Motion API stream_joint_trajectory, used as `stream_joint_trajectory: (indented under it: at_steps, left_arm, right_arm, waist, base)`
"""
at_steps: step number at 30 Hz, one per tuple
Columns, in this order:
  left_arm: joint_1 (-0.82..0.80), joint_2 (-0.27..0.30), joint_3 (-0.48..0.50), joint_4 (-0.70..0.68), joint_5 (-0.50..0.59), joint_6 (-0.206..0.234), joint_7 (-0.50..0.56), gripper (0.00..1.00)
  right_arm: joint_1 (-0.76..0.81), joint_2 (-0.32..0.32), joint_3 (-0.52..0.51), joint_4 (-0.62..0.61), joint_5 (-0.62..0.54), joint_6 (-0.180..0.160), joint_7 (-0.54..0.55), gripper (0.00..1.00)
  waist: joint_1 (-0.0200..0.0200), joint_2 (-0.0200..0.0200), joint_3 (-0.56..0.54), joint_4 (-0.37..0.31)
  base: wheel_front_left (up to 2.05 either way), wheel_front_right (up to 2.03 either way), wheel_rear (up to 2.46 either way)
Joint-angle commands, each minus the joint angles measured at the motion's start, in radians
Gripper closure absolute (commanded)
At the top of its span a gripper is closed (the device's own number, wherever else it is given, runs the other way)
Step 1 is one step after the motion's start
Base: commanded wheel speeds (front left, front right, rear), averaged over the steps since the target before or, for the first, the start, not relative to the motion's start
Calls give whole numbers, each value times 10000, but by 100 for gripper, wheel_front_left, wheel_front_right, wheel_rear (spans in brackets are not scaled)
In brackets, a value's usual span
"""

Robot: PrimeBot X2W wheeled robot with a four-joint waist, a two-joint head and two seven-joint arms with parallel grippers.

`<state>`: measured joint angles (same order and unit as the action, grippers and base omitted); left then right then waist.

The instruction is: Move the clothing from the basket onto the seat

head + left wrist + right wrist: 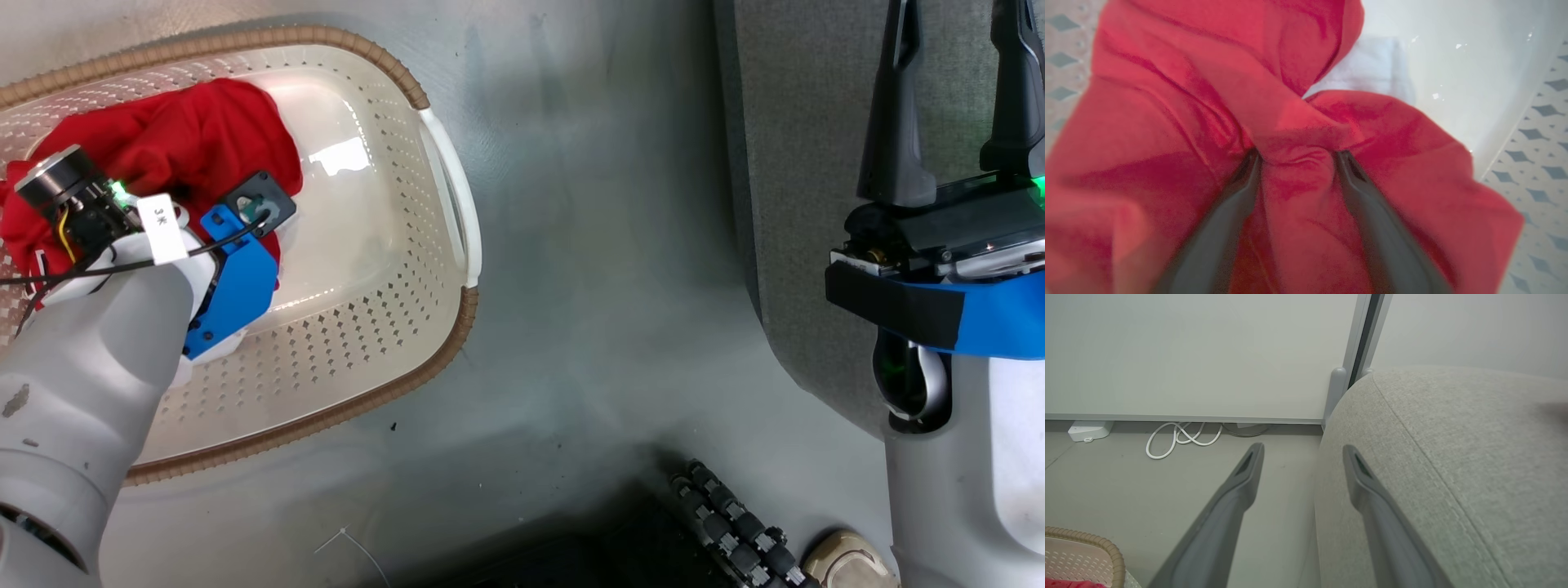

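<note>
My left pincer (1298, 155) is spread wide, its dark fingertips sunk into the red clothing (188, 131), with a bunched fold lying between them and nothing clamped. In the head view that clothing is heaped at the upper left of the frame, inside the basket (445, 359), against its left side, and my left wrist sits over the heap. The rest of the basket's pale bottom is bare but for a piece of white cloth beside the red clothing. My right pincer (1302, 448) is open too and holds nothing. In its wrist view one finger lies over the floor (1282, 522) and the other over the rounded edge of the grey seat (1453, 457), which takes the right half of that frame. A corner of the basket shows at its lower left.
</note>
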<state>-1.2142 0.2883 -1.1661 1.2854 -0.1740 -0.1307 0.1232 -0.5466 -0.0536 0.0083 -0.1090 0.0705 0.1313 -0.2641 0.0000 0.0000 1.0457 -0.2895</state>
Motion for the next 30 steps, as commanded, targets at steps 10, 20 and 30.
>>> stream_joint_trajectory:
  at_steps: [10, 20, 30]
  left_arm:
    - [-232, -288, -108, 53, -167, 110, 427, 100]
    - [-68, -360, -169, 55, -374, 168, 488, 100]
    - [162, -543, -154, 50, -690, 74, -204, 100]
  right_arm:
    - [-122, 52, -12, -76, 18, -11, -6, 0]
    - [-128, 52, -89, -11, -17, -11, -6, 0]
    - [-142, 50, -144, 135, -113, -11, -6, 0]
  waist:
    - [0, 0, 57, 64]
    - [0, 0, -75, 119]
    - [0, 0, -616, 424]
  base:
    - [0, 0, 0]
    - [0, 0, 0]
    - [0, 0, 0]
